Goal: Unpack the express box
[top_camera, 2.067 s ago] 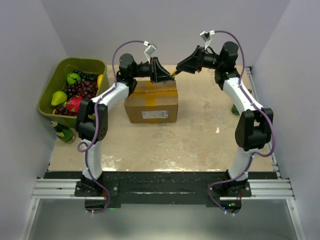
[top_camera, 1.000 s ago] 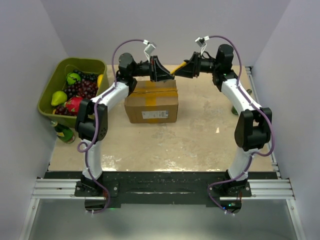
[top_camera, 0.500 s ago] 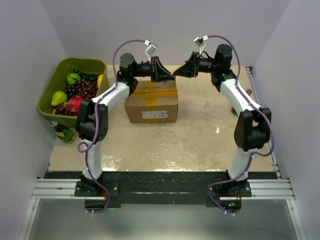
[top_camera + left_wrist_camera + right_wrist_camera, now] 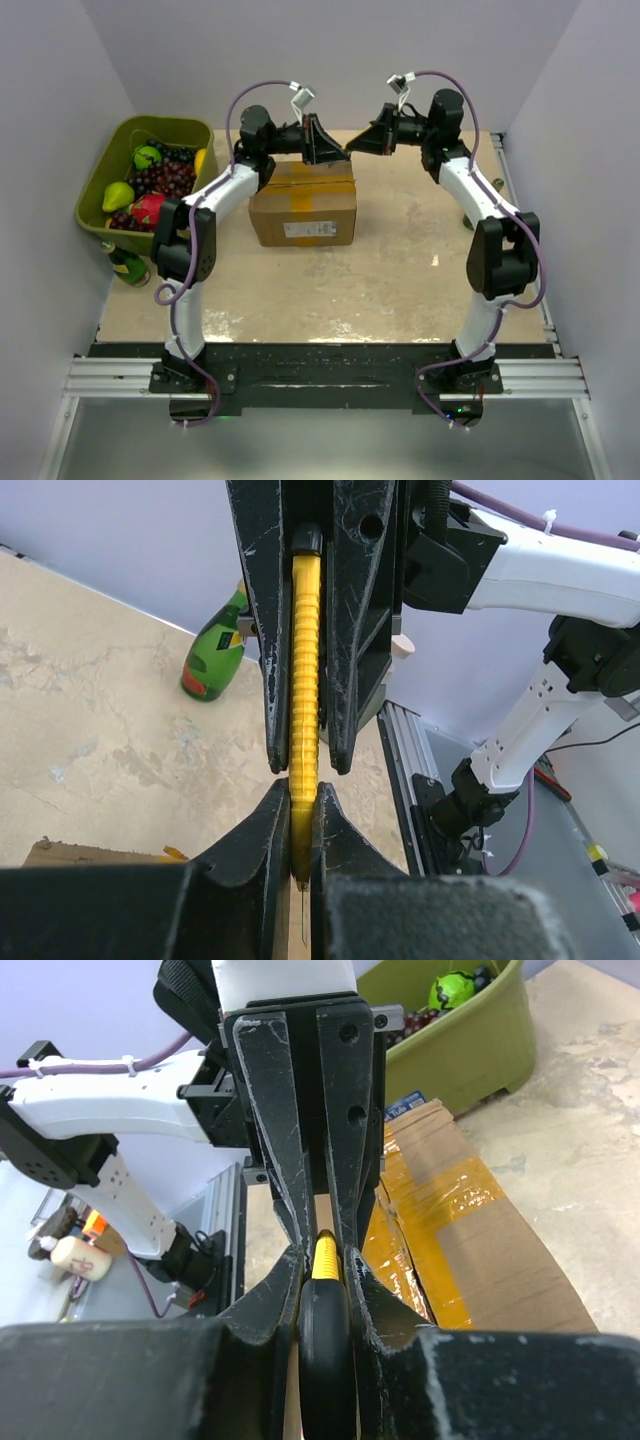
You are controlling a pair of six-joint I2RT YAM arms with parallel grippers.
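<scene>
The express box (image 4: 303, 210), a brown carton with yellow tape, sits at the back middle of the table; its taped top (image 4: 480, 1230) also shows in the right wrist view. A yellow utility knife (image 4: 305, 660) hangs level over the box's far edge, held from both ends. My left gripper (image 4: 335, 150) is shut on the blade end (image 4: 301, 795), where a thin blade tip shows below the jaws. My right gripper (image 4: 358, 146) faces it, shut on the knife's black rear end (image 4: 327, 1350), with yellow handle (image 4: 326, 1258) showing between the fingers.
An olive-green bin (image 4: 120, 150) of fruit stands at the back left, with a green bottle (image 4: 128, 265) beside it. Another green bottle (image 4: 212, 655) stands at the table's right edge. Pale lavender walls close in on three sides.
My right gripper moved left to the knife held by the left gripper, and its jaws closed on the handle end. The left arm and the box stayed still.
</scene>
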